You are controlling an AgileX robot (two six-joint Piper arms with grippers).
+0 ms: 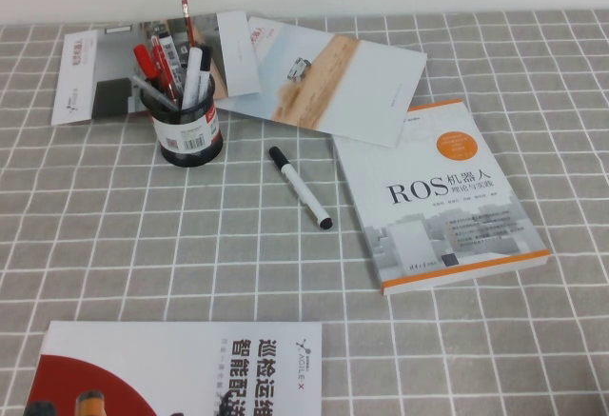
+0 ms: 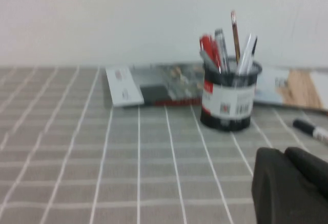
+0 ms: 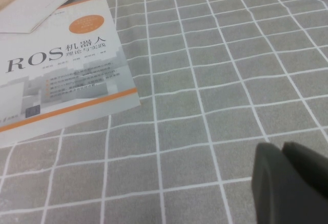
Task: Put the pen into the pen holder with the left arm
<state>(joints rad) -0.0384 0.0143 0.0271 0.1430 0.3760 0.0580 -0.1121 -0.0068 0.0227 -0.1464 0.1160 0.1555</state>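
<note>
left gripper (image 2: 289, 185) fingers closed, empty; the pen (image 1: 300, 187) lies flat beyond them, axis diagonal, pen holder (image 1: 187, 128) farther ahead. right gripper (image 3: 289, 175) far, fingers' state unclear.

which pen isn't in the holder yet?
The white marker with black cap and black end, lying flat on the cloth between the pen holder and the ROS book. All others stand upright in the holder. Left gripper shut, empty, low over the cloth.

tablecloth (image 1: 114, 245): matt woven cloth | ros book (image 1: 442, 197): glossy paper cover | pen holder (image 1: 187, 135): shiny black plastic, paper label
</note>
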